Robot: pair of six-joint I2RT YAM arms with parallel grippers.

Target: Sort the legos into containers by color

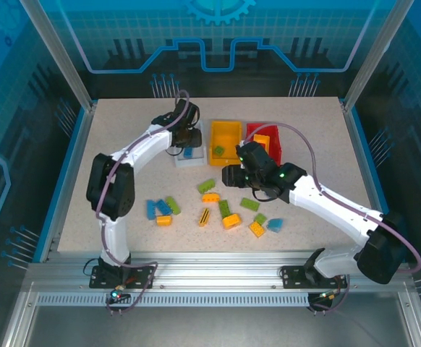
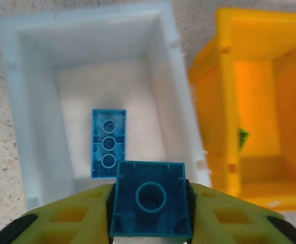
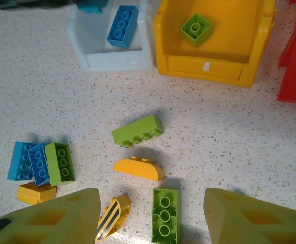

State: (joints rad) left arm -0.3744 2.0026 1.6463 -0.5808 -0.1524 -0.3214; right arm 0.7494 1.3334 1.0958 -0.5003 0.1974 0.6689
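Observation:
My left gripper (image 2: 151,216) is shut on a square blue lego (image 2: 150,188), held underside up over the white container (image 2: 87,25). A longer blue lego (image 2: 108,143) lies flat inside that container. To its right stands the yellow-orange container (image 2: 249,101) with a green lego (image 3: 196,29) in it, and the red container (image 1: 267,137) is beyond. My right gripper (image 3: 152,213) hangs open above the loose legos, over a green one (image 3: 165,216), a curved yellow-orange one (image 3: 138,169) and a striped piece (image 3: 113,217).
More loose legos lie on the speckled table: a green one (image 3: 137,130) near the containers, a blue and green cluster (image 3: 38,162) with an orange one (image 3: 35,193) to the left, and several more (image 1: 257,220) toward the front right.

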